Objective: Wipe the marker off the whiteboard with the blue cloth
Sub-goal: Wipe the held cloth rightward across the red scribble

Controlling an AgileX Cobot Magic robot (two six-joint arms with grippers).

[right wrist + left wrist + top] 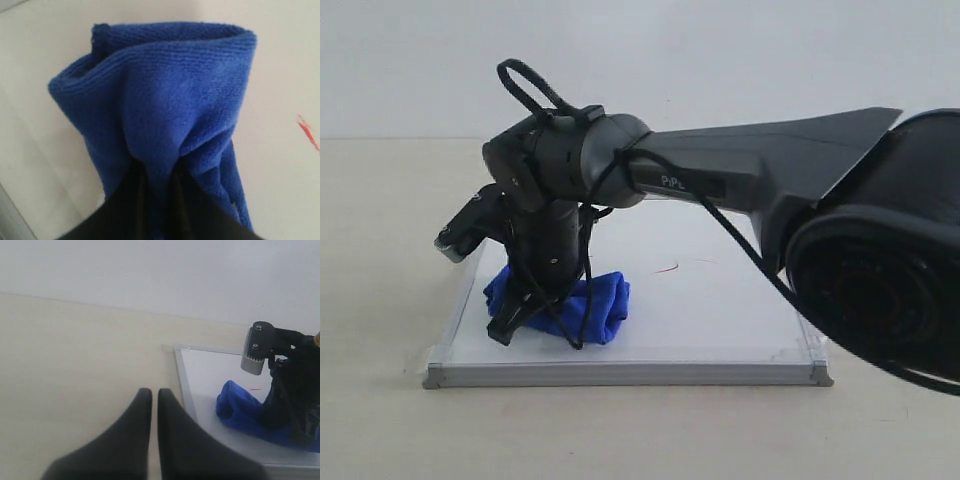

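The whiteboard (720, 310) lies flat on the table, silver frame around it. A bunched blue cloth (605, 305) rests on its left part, and my right gripper (525, 312) is shut on it from above, reaching across from the right. In the right wrist view the blue cloth (165, 105) is pinched between the dark fingers (125, 205). A thin red marker stroke (667, 268) shows just right of the cloth; it appears again in both wrist views. My left gripper (154, 396) hangs shut and empty over bare table, left of the whiteboard (210, 375).
The light beige table (380, 250) surrounds the board, with a white wall behind. The right arm's large dark body (880, 270) fills the right side of the exterior view and hides the board's far right corner.
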